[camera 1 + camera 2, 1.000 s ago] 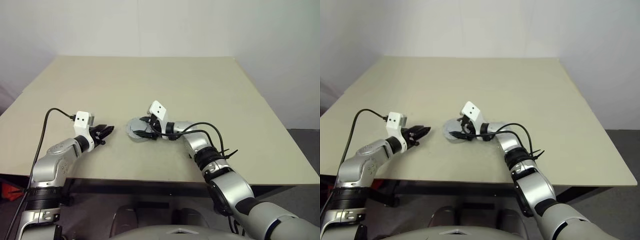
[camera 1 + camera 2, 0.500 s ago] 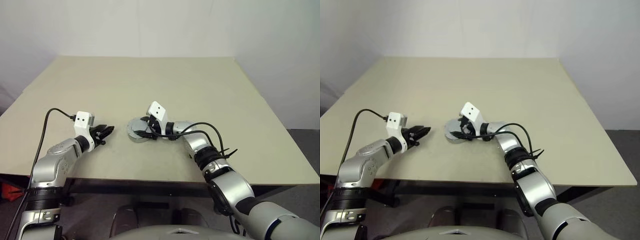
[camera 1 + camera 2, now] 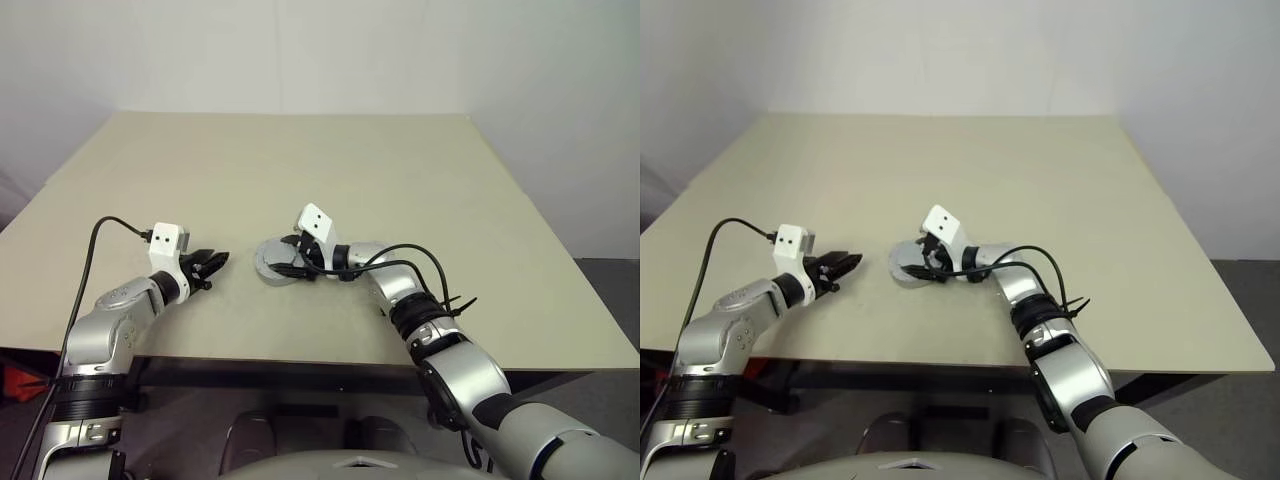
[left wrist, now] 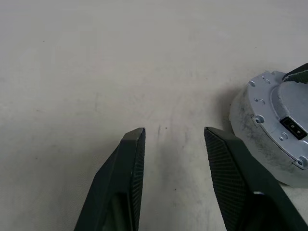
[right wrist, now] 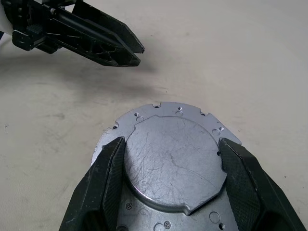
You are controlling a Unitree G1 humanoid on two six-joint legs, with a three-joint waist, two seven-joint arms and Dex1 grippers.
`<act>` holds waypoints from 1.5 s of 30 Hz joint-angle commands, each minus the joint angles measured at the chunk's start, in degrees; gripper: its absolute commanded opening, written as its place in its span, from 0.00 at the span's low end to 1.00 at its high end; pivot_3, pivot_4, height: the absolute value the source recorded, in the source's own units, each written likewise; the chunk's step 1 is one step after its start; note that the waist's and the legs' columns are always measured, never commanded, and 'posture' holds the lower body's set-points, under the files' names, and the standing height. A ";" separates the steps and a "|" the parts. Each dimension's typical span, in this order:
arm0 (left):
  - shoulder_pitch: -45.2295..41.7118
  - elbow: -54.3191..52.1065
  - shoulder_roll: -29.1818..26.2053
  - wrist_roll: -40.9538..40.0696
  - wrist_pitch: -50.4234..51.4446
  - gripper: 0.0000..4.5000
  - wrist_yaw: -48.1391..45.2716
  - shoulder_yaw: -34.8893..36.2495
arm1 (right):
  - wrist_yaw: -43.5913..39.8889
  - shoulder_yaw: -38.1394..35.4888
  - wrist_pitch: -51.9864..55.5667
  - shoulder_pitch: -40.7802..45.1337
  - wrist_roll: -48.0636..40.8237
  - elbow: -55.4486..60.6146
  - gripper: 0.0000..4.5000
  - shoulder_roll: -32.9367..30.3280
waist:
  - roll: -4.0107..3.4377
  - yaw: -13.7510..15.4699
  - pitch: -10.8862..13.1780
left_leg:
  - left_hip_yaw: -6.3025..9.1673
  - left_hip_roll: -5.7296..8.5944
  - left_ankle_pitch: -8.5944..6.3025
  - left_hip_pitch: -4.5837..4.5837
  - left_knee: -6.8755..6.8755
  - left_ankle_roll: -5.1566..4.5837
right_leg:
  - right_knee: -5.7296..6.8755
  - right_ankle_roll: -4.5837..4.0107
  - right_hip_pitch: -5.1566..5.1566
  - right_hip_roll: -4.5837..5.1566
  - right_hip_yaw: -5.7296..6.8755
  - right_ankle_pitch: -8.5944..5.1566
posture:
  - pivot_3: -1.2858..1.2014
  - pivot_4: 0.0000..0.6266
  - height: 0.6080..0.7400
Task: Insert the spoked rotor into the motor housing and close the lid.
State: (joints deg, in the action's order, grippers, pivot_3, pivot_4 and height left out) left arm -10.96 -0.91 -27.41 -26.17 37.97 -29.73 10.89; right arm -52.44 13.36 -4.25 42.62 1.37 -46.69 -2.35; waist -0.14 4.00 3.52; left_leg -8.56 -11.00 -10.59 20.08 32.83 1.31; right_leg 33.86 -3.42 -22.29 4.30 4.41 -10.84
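Note:
The motor housing (image 4: 262, 139), a squat grey metal cylinder, rests on the table near the front middle. The lid (image 5: 173, 154), a grey disc with a notched edge and a raised round centre, lies flat on top of it. My right gripper (image 5: 172, 142) reaches in from the right, its two black fingers (image 5: 103, 183) pressed against either side of the lid's raised centre. My left gripper (image 3: 214, 265) hovers open a short way to the housing's left, pointing at it, with bare table between its fingers (image 4: 127, 163). The spoked rotor is hidden.
The beige table (image 3: 300, 170) stretches far behind the housing, with its front edge close below both grippers. A black cable (image 3: 410, 255) loops over my right forearm, and another trails from my left wrist.

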 commanded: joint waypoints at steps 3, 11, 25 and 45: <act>-1.56 -3.12 1.51 -1.43 0.69 0.45 1.13 0.77 | 0.53 0.95 -0.20 0.51 1.28 -0.37 0.66 -0.71 | 0.00 0.01 0.00 | 0.00 0.00 0.00 0.00 0.00 0.00 | 0.00 0.00 0.00 0.00 0.00 0.00 | 0.52 0.00 1.00; -9.12 -5.10 13.45 -12.06 10.33 0.45 8.54 3.90 | 0.51 1.28 -0.20 0.44 1.55 -0.32 0.66 -0.68 | 0.00 0.05 0.00 | -0.03 0.02 0.00 -0.03 0.09 0.00 | 0.01 0.00 0.11 0.01 0.00 0.00 | 0.52 0.00 1.00; -17.42 3.09 17.34 -15.30 17.41 0.00 11.74 2.31 | 1.73 1.15 -0.19 -0.03 1.38 0.20 0.66 -0.80 | 0.00 -0.02 -0.01 | -0.02 0.04 -0.02 -0.02 0.10 -0.04 | -0.03 0.05 0.10 0.01 0.00 -0.03 | 0.52 0.00 1.00; -13.50 3.35 13.39 -13.49 35.44 0.00 15.65 2.14 | 4.00 0.59 0.89 0.44 1.41 0.06 0.66 -1.09 | -0.12 0.08 -0.08 | 0.02 0.07 -0.03 -0.24 0.10 -0.05 | -0.07 0.38 0.33 0.04 0.01 -0.23 | 0.52 0.00 1.00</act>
State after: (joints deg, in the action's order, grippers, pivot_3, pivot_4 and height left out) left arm -26.26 1.26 -13.75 -40.77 70.45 -15.72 13.50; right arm -49.87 14.22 -3.83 42.46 2.06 -46.57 -2.57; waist -0.25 4.08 3.44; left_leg -8.53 -10.93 -10.62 19.84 32.93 1.26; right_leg 33.79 -3.04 -21.96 4.34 4.42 -11.06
